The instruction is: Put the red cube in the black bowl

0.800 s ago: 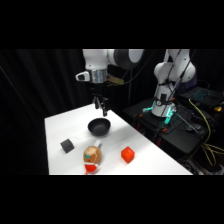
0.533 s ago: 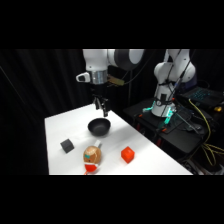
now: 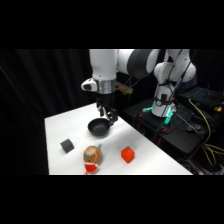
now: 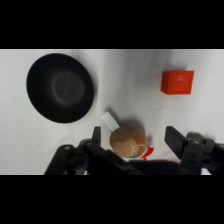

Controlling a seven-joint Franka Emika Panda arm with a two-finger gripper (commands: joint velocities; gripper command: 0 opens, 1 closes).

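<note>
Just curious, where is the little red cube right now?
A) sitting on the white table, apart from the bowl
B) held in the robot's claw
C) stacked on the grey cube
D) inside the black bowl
A: the red cube sits by itself on the white table, well away from the black bowl, which is empty, and the open gripper holds nothing.

Lab: black curtains (image 3: 45, 85), cabled electronics (image 3: 197, 112).
</note>
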